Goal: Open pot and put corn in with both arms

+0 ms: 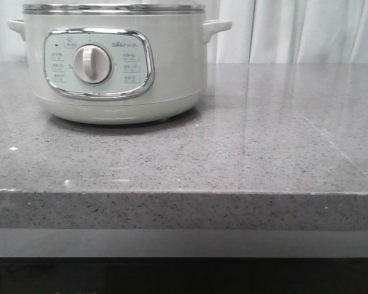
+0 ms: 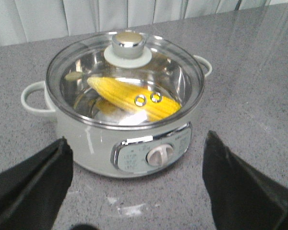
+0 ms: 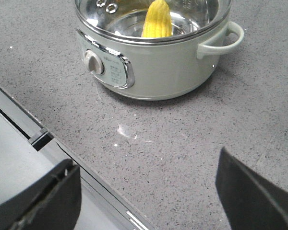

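Note:
The pale cream-green pot (image 1: 116, 67) stands on the grey stone counter at the back left, its dial facing me. In the left wrist view the pot (image 2: 125, 139) wears a glass lid with a round knob (image 2: 128, 44). The yellow corn (image 2: 134, 99) lies inside it under the lid. The right wrist view shows the pot (image 3: 153, 62) with the corn (image 3: 157, 20) in its steel bowl. My left gripper (image 2: 137, 187) is open and empty, hovering in front of the pot. My right gripper (image 3: 149, 191) is open and empty, over the counter's front edge. Neither gripper shows in the front view.
The speckled grey counter (image 1: 245, 153) stretches right of the pot. Its front edge (image 3: 62, 148) runs under my right gripper. White curtains (image 1: 294, 30) hang behind the counter.

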Tool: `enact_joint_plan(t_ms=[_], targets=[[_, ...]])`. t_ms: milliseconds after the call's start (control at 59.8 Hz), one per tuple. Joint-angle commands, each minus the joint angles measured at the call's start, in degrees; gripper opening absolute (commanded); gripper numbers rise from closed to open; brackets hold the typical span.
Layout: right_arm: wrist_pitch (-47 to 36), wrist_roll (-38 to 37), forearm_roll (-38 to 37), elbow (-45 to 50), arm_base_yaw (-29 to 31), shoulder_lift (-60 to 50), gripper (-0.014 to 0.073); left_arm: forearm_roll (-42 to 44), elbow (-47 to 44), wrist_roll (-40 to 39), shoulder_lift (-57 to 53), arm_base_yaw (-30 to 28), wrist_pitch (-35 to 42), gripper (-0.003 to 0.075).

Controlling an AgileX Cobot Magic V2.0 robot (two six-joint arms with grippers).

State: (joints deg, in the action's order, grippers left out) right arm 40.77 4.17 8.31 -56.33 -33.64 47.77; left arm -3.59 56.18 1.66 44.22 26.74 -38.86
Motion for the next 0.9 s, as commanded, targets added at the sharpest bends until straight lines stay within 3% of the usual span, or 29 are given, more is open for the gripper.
enact_joint_plan(t_ms=[0, 217, 552, 652, 886], targets=[[-3.59, 0.36, -0.30, -1.56, 0.21, -0.49, 0.0593, -0.51, -2.14, -0.30, -3.10, 0.35, 4.80, 0.0543], [-3.22, 0.36, -0.30, -1.56, 0.21, -0.49, 0.0546, -0.51, -8.33, -0.30, -6.71, 0.35, 7.03, 0.0370], [-0.41, 0.36, -0.30, -1.56, 0.21, -0.49, 0.0029, -0.51, -8.96, -0.30, -6.70, 0.35, 8.41, -0.0017], [-0.26, 0.36, -0.30, -1.56, 0.21, -0.49, -0.0072, -1.32, -9.14, -0.30, -6.70, 0.35, 8.41, -0.0020], [-0.32, 0.36, -0.30, -1.56, 0.21, -0.49, -0.0068, -2.08, -9.24, -0.30, -6.59, 0.35, 8.41, -0.0020]])
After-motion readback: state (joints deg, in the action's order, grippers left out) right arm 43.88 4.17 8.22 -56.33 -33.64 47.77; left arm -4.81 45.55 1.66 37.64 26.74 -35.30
